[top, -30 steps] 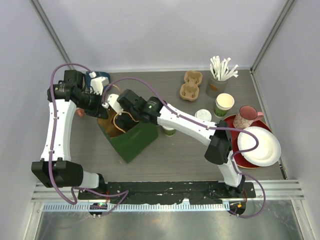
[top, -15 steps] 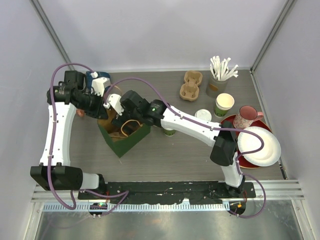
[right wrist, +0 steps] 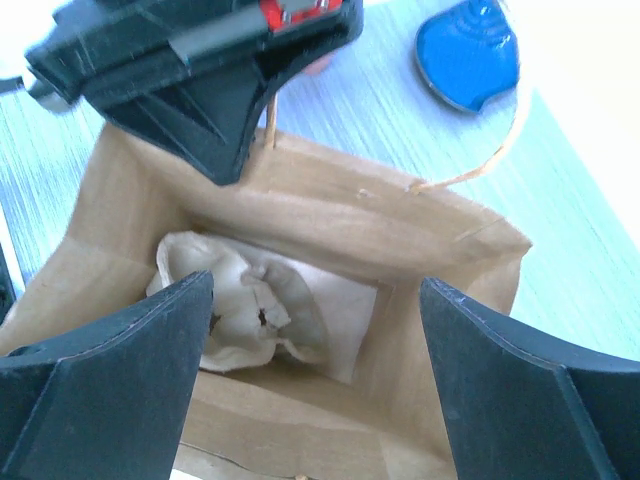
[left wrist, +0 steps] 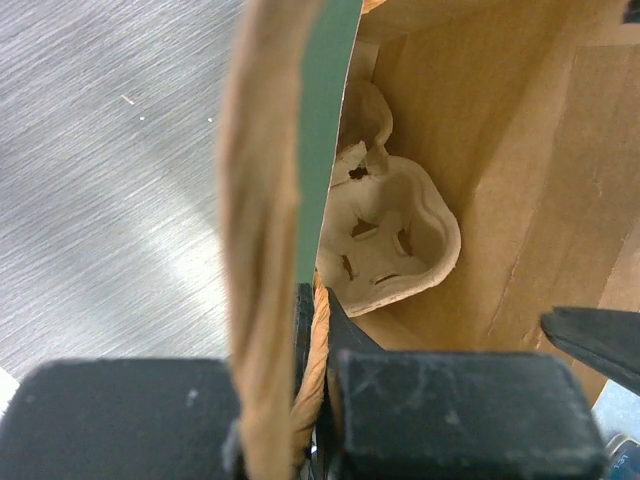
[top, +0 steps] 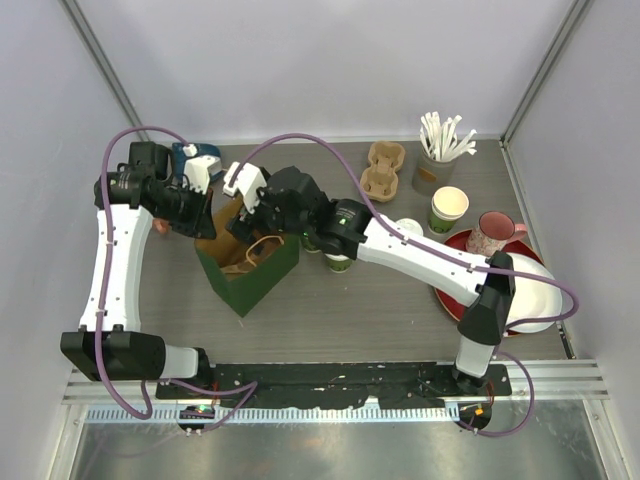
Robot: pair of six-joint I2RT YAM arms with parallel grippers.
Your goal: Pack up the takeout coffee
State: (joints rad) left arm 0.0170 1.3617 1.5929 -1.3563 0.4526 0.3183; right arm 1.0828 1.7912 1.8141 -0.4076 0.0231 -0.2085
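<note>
The green paper bag stands open, brown inside, with a pale pulp cup carrier on its floor. My left gripper is shut on the bag's rim and twisted paper handle. My right gripper hangs open just above the bag's mouth, nothing between its fingers. Two takeout coffee cups stand right of the bag, half under my right arm. The white lid of another shows farther right.
A second cardboard carrier, a holder of white straws, a stack of lidless green cups, a pink mug and a red plate under a white plate fill the right side. A blue object lies behind the bag.
My right gripper has risen out of the bag and drawn back towards the far side, its elbow swinging right. The bag stands a little more upright. The left grip is unchanged.
</note>
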